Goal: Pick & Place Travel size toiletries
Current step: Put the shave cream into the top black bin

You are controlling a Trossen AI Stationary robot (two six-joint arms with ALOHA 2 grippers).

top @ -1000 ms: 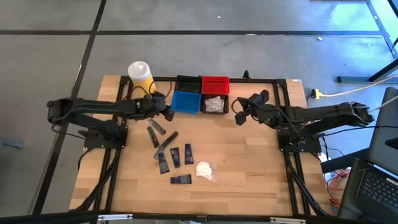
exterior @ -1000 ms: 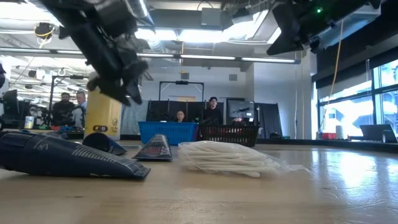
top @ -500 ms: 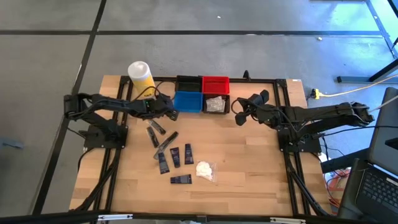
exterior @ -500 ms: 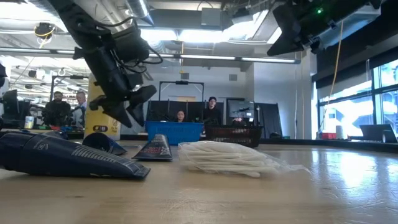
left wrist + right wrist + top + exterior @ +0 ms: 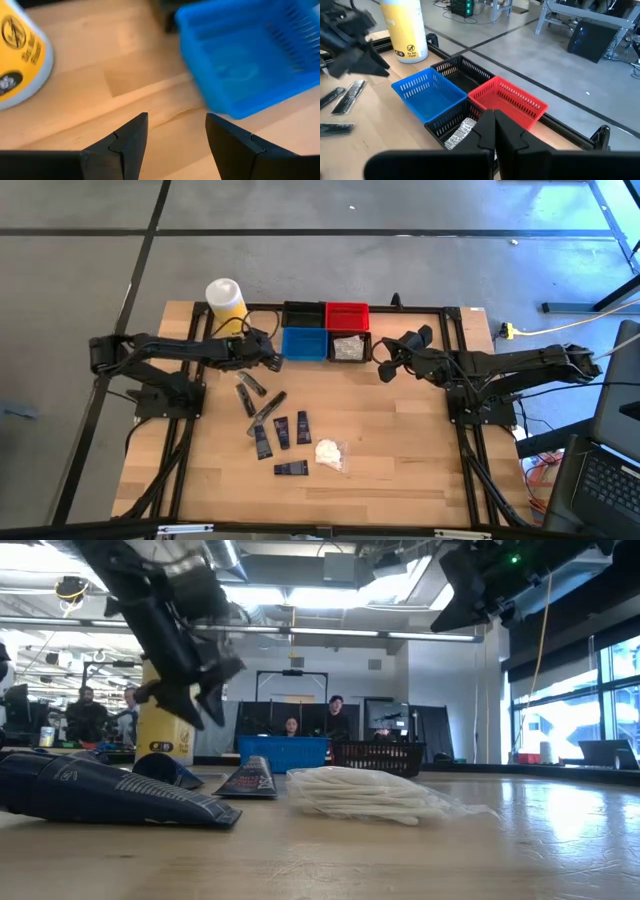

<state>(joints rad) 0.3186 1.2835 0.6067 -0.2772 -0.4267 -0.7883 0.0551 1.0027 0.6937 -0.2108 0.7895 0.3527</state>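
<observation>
Several flat dark tubes (image 5: 282, 432) and a white wad in clear wrap (image 5: 330, 452) lie flat on the wooden table; the low view shows a tube (image 5: 110, 795) and the wad (image 5: 360, 795) close up. Clear packets (image 5: 346, 348) sit in a black bin. My left gripper (image 5: 270, 358) hovers open and empty over bare wood, just left of the blue bin (image 5: 250, 55), as its wrist view (image 5: 176, 142) shows. My right gripper (image 5: 495, 131) hangs shut and empty, right of the bins (image 5: 385, 368).
Four small bins stand at the table's far edge: black (image 5: 303, 315), red (image 5: 346, 315), blue (image 5: 300, 343) and the black one holding the packets. A tall yellow container with a white top (image 5: 225, 300) stands at the far left. People sit in the room behind (image 5: 290, 726).
My left gripper has rolled at the wrist and dipped a little beside the blue bin, its fingers still open. The toiletries have not moved.
</observation>
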